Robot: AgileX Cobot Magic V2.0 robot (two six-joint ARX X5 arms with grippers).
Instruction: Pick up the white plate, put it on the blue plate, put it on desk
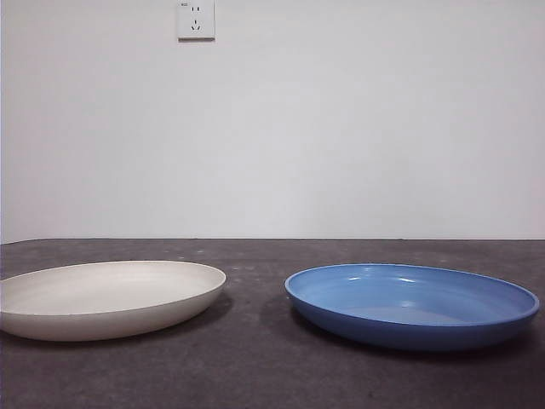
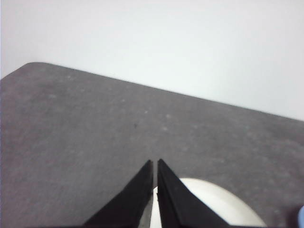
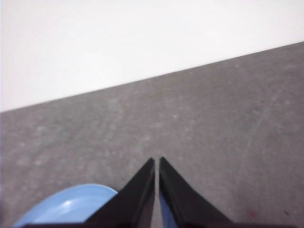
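The white plate (image 1: 106,298) is a wide, shallow round dish with a matte cream skin and a low sloped rim; it sits flat on the tabletop (image 1: 255,358), with its outer edge cut off by the side of the front view. Just beside it, apart and not touching, the blue plate (image 1: 412,304) rests flat as well, glossy mid-blue, with faint rings and small highlights inside its low rim. Both plates hold nothing. The tabletop is dark grey-brown, mottled and slightly scuffed, and meets a plain pale wall carrying a white socket (image 1: 196,19). My left pincer (image 2: 155,162) hangs above the tabletop with its two black tapering jaws brought together so only a hairline slit shows, holding nothing; a curved part of the white plate (image 2: 213,204) shows past them, mostly hidden. My right pincer (image 3: 156,160) is likewise closed to a thin slit and empty, with a blurred arc of the blue plate (image 3: 71,205) showing beside its jaws. Neither arm appears in the front view.
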